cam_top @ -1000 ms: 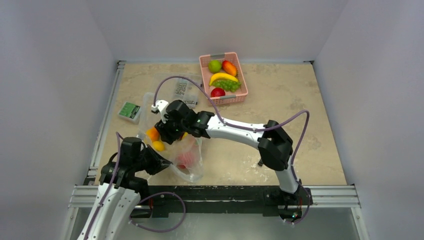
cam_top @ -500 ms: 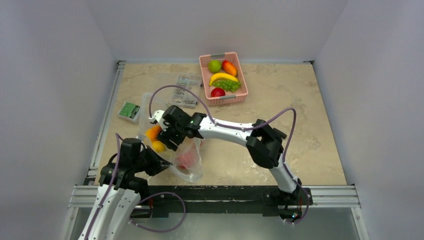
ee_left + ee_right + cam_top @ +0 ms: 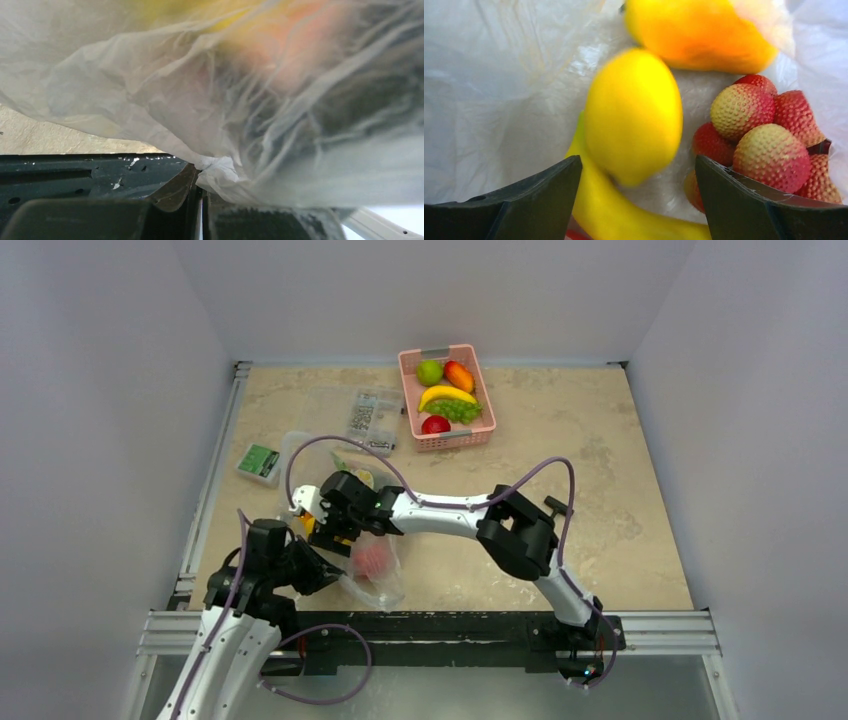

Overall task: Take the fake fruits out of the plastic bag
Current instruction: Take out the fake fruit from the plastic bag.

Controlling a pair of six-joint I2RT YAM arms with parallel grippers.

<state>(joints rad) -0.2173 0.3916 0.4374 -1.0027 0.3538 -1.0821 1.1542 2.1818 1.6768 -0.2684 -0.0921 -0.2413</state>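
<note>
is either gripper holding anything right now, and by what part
The left gripper is shut on a bunched fold at the edge of the bag. The right gripper is open inside the bag, over a yellow fruit, holding nothing.

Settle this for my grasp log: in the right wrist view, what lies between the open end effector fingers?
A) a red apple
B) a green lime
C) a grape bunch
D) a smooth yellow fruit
D: a smooth yellow fruit sits between the fingers of the right end effector, inside the plastic bag.
</note>
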